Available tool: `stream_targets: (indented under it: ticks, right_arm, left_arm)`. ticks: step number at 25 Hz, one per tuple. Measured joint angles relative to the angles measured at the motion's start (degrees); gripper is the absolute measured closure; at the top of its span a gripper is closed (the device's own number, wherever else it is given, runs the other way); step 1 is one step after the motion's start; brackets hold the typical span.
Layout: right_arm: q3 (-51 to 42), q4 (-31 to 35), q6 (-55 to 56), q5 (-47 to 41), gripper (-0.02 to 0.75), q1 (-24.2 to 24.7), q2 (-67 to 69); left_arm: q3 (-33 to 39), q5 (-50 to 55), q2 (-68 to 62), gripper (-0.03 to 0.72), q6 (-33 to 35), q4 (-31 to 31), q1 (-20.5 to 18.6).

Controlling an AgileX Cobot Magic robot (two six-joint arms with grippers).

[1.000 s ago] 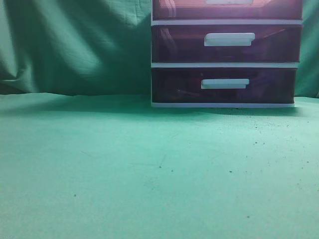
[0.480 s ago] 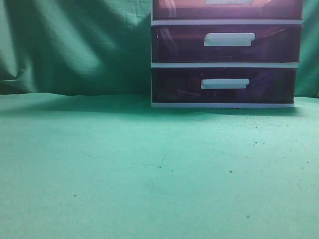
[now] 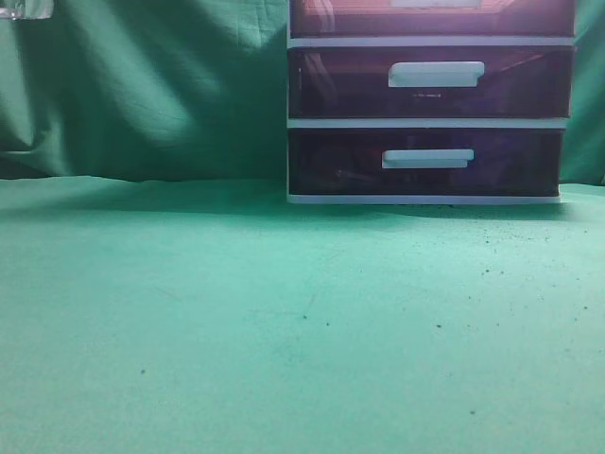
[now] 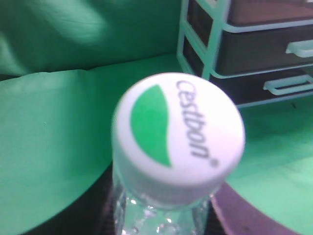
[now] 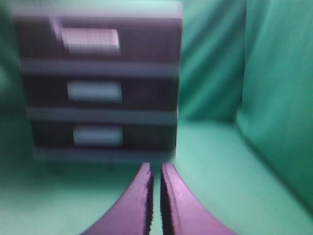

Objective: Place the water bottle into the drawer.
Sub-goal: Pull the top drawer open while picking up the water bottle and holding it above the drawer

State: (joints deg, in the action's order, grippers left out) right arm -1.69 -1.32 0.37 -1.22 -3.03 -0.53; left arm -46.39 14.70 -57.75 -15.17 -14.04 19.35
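Observation:
In the left wrist view the water bottle (image 4: 178, 134) fills the middle: a white cap with a green leaf mark over a clear crinkly neck. My left gripper (image 4: 164, 220) is shut on it, with dark fingers (image 4: 80, 213) on either side. A bit of clear plastic (image 3: 24, 8) shows at the top left corner of the exterior view. The drawer (image 3: 430, 17), purple-pink with a white handle, looks closed at the top of the white-framed unit; it also shows in the right wrist view (image 5: 90, 39) and the left wrist view (image 4: 274, 12). My right gripper (image 5: 155, 172) is shut and empty, pointing at the unit.
Two darker purple drawers (image 3: 430, 80) (image 3: 425, 161) sit below the top one. The unit stands at the back right of the green cloth table (image 3: 284, 322). A green cloth backdrop (image 3: 142, 85) hangs behind.
A bit of clear plastic has come into the top left corner of the exterior view. The drawer unit has not moved.

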Motion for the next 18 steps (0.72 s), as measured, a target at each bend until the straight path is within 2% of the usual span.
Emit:
stream_targets:
  ticks: [3, 5, 9, 13, 18]
  right_arm:
    - [0.0, 0.0, 0.0, 12.47, 0.691, 0.0, 0.0]
    - [0.7, 0.13, 0.0, 13.59, 0.691, 0.0, 0.0]
    - [9.82, 0.7, 0.0, 1.73, 0.691, 0.0, 5.15]
    - [21.5, 1.36, 0.12, -10.76, 0.691, 0.0, 17.11]
    - [33.59, 3.04, 0.12, -21.71, 0.691, 0.0, 32.54]
  left_arm:
    - [-1.51, 3.81, 0.0, 0.442, 0.0, 0.1, 1.81]
    - [-2.07, 4.93, 0.0, 0.442, 0.0, 0.1, 2.69]
    - [-2.17, 5.3, 0.0, 0.442, 0.0, 0.23, 3.34]
    - [-2.17, 6.09, 0.0, 0.442, 0.0, 0.23, 3.34]
    - [-2.17, 7.36, 0.0, 0.442, 0.0, 0.23, 3.34]
